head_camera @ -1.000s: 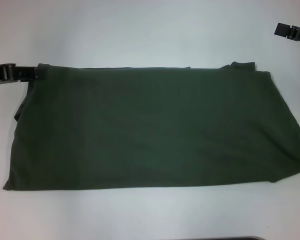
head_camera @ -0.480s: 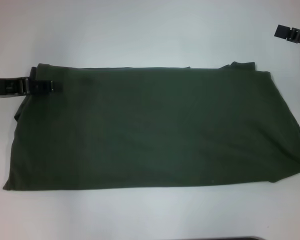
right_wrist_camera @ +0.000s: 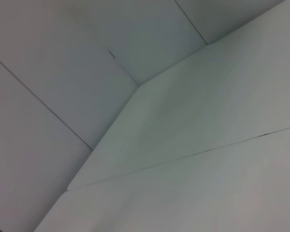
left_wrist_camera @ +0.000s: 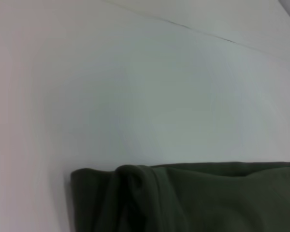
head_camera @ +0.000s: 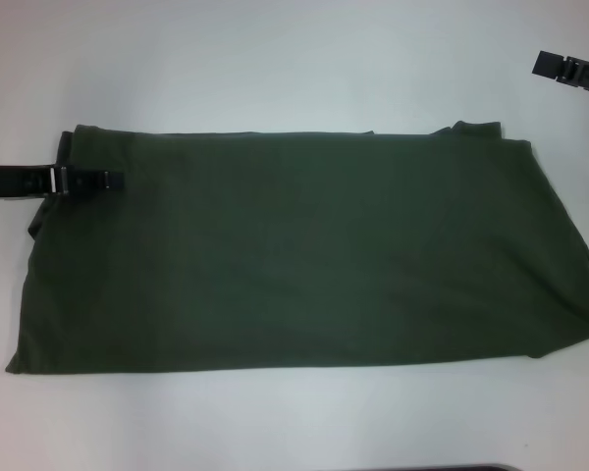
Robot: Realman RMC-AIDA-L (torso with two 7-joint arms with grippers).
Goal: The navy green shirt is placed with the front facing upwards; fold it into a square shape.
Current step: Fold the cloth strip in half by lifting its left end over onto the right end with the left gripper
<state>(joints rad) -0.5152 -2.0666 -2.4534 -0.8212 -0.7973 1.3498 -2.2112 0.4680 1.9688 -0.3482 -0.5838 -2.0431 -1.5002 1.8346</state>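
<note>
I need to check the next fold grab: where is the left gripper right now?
In the head view, the left gripper is over the shirt's far left corner, reaching in from the left; the right gripper is parked far right.

No readable text, label, brand, number or sign anywhere. Plain dark green cloth only on the shirt (head_camera: 294,250), with no lettering or neck label showing on its upper face. Same in the left wrist view: bare green folds of the shirt (left_wrist_camera: 193,198), no print. Blank white on the table (head_camera: 294,59) around the shirt, and no markings legible on the pale panels in the right wrist view.
</note>
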